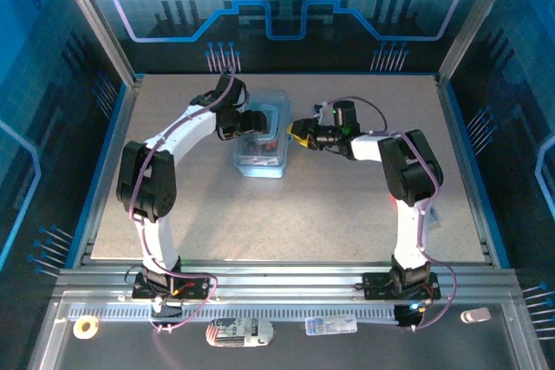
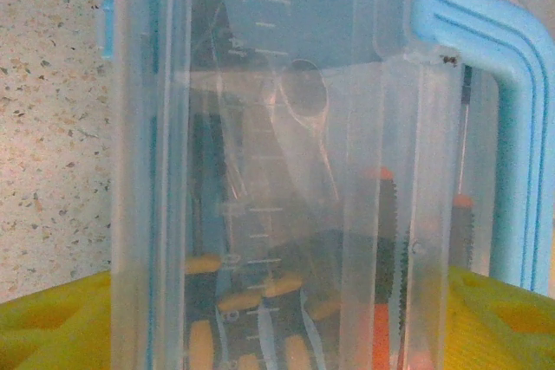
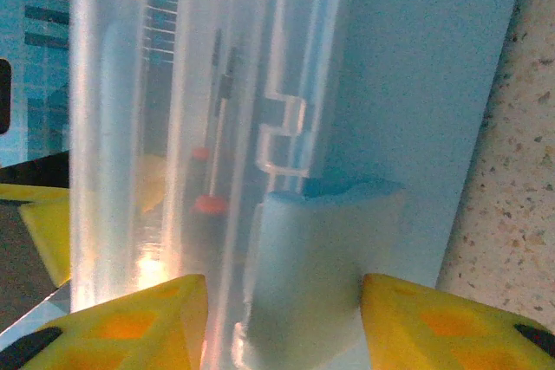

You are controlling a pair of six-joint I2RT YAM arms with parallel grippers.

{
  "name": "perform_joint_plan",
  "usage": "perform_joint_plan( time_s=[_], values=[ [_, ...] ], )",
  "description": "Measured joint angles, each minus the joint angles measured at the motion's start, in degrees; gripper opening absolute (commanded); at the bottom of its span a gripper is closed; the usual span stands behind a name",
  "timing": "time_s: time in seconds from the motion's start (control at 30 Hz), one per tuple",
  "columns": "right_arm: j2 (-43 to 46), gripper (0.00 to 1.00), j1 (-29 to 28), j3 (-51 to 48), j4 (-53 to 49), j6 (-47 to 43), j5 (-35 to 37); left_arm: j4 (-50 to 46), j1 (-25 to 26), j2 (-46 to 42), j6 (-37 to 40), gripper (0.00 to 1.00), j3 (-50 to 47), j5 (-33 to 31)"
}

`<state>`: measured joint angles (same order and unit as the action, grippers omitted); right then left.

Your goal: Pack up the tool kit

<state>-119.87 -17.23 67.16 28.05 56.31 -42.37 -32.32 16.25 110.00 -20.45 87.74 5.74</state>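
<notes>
Top external shows the tool kit point(image 1: 261, 146) on the bench point(image 1: 347, 214), between both claws. The left claw point(image 1: 253, 126) straddles it, fingers wide; whether it clamps, I cannot tell. The right claw point(image 1: 301, 133) stands part open around the kit's pale-blue tab point(image 3: 303, 266), one finger clear of it.

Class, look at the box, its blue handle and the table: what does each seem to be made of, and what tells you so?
Box: clear glossy plastic, likely; tools show through. Handle: opaque pale-blue plastic, moulded ridges. Table: speckled matte, stone-like, perhaps laminate.
</notes>
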Motion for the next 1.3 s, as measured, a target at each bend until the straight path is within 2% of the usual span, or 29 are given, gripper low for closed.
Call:
perform_joint_plan(
  time_s=[0.5, 1.03, 1.3],
  values=[
    [-1.33, 0.5, 0.07, -2.29, 9.53, 7.48, -1.64, 0.0, 0.04, 0.22, 0.02, 0.62, 0.0, -0.15],
    [0.28, 0.49, 1.27, -3.32, 11.45, 9.68, -1.99, 0.07, 0.11, 0.48, 0.04, 0.61, -0.02, -0.35],
    [-2.89, 0.59, 3.1, -2.89, 14.86, 10.38, -3.08, 0.96, 0.11, 0.48, 0.02, 0.61, -0.63, -0.31]
  ],
)
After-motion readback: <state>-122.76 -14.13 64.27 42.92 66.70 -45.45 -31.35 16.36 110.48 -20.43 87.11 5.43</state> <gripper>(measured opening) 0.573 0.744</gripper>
